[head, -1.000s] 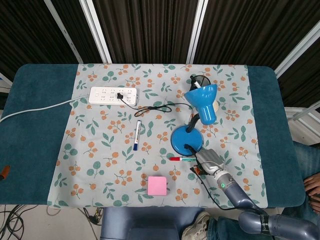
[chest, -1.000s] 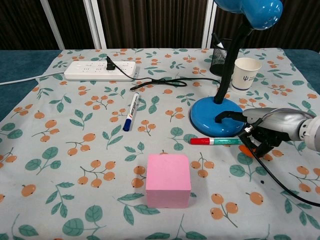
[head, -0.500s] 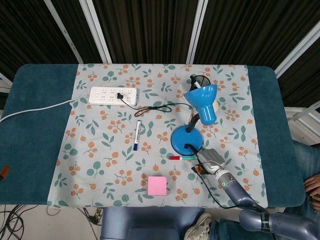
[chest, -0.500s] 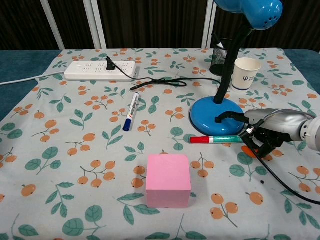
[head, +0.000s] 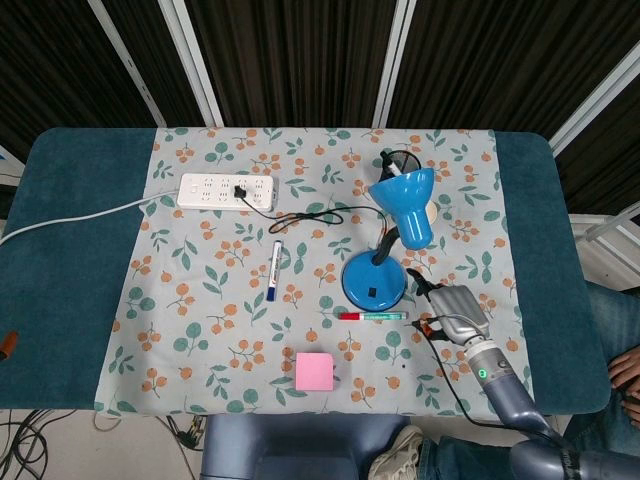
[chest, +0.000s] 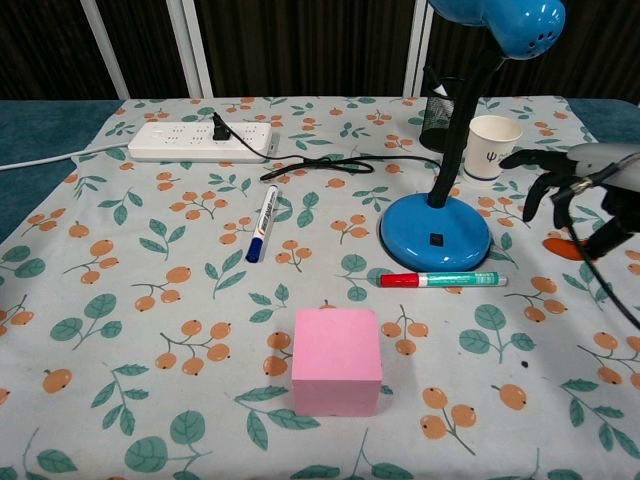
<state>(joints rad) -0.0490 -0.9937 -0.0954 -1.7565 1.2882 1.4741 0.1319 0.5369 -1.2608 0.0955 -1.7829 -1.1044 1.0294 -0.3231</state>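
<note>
My right hand (head: 455, 311) (chest: 590, 190) hangs above the cloth to the right of the blue desk lamp's base (head: 373, 284) (chest: 435, 232), fingers apart and holding nothing. A green marker with a red cap (head: 372, 316) (chest: 443, 280) lies loose in front of the lamp base, left of the hand. A pink cube (head: 314, 372) (chest: 337, 359) sits near the table's front edge. A blue marker (head: 274, 270) (chest: 262, 223) lies left of the lamp. My left hand is in neither view.
A white power strip (head: 226, 191) (chest: 200, 141) with a black plug lies at the back left, its black cord (chest: 330, 166) running to the lamp. A paper cup (chest: 493, 148) and a black mesh holder (chest: 437, 115) stand behind the lamp. The lamp head (chest: 515, 22) overhangs the base.
My right hand has lifted off the switch on the lamp's base and moved right and up, fingers spreading. The marker stays on the cloth.
</note>
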